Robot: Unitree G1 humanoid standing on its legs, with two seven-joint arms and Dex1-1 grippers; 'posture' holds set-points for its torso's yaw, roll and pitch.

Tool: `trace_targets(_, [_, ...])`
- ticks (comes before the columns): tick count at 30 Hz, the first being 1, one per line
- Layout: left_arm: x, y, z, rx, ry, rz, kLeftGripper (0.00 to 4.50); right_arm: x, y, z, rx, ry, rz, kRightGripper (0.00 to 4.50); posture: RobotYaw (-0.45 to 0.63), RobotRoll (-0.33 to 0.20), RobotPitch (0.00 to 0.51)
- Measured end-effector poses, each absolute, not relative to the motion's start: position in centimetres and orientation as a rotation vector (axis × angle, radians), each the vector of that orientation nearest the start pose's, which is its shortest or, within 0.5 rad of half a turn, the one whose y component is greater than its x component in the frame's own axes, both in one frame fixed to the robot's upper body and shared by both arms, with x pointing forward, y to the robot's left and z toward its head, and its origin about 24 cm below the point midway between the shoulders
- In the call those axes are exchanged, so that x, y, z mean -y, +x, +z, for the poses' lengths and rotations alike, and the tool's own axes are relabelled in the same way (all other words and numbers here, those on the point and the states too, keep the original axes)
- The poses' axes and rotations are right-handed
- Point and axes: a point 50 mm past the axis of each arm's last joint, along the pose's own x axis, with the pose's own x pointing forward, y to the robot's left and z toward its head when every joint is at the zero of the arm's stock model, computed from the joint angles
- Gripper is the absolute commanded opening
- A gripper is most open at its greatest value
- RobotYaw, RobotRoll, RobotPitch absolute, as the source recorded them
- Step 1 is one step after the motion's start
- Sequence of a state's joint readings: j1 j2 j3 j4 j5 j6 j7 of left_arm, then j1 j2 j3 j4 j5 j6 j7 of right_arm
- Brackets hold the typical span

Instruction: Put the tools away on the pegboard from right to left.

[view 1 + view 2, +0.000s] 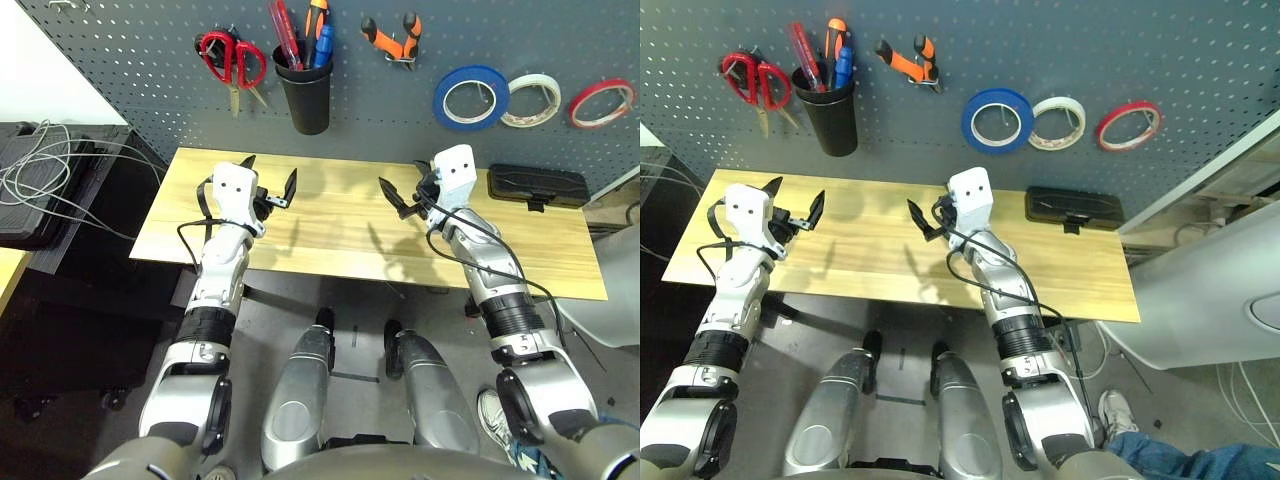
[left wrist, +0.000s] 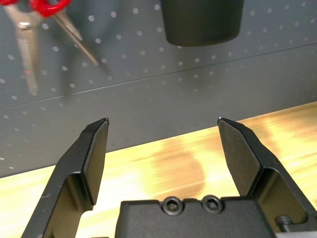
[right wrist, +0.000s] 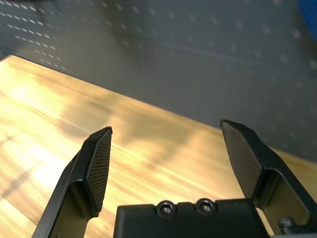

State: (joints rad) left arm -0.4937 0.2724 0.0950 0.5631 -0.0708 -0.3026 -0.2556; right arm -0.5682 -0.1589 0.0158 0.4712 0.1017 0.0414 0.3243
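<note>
All four tools now sit on the large dark grey-blue perforated pegboard (image 1: 130,60). Taking the black plastic cup (image 1: 304,92) hooked on it as the landmark: the red-handled scissors (image 1: 232,60) hang just to its left, the slim blue-handled screwdriver (image 1: 324,45) stands inside it among other handles, the orange-and-black-handled pliers (image 1: 392,40) hang on a hook to its right, and the blue tape roll (image 1: 470,97) hangs further right, ahead of a white tape roll (image 1: 531,100) and a red tape roll (image 1: 601,103).

The light wooden surface (image 1: 340,240) below the cup carries no tool of the set; a flat black case (image 1: 536,186) lies at its far right.

The left end effector (image 1: 272,180) hangs below and left of the cup, jaws spread wide, holding nothing. The right end effector (image 1: 404,196) hangs below and right of the cup, equally wide and empty.

Judgement: the placing sequence appears complete; nothing remains to be hung.
</note>
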Motion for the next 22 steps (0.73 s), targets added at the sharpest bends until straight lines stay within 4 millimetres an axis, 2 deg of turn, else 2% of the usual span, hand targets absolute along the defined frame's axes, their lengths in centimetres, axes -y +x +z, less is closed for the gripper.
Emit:
trace_targets(6, [-19.8,34.2,8.7,0.180,0.192,-0.195,4.48,14.9,36.2,9.3,-0.005,-0.050,0.274,4.50,0.01,0.000,0.291])
trace_targets(10, [-19.3,34.8,9.4,0.191,0.189,-0.216,4.48,17.0,36.4,9.1,-0.017,-0.029,0.164,4.50,-0.01,0.000,0.303])
trace_targets(13, [-19.8,34.5,8.2,0.137,0.183,-0.209,4.48,17.2,36.4,8.6,-0.041,-0.016,0.143,4.50,-0.03,0.000,0.312])
trace_targets(19, [-17.8,34.6,7.7,0.119,0.157,-0.281,4.48,20.2,36.4,8.6,-0.046,-0.031,0.047,4.50,-0.05,0.000,0.317])
trace_targets(22, [-17.0,34.6,7.4,0.104,0.145,-0.300,4.48,20.6,36.4,8.6,-0.046,-0.028,0.035,4.50,-0.06,0.000,0.309])
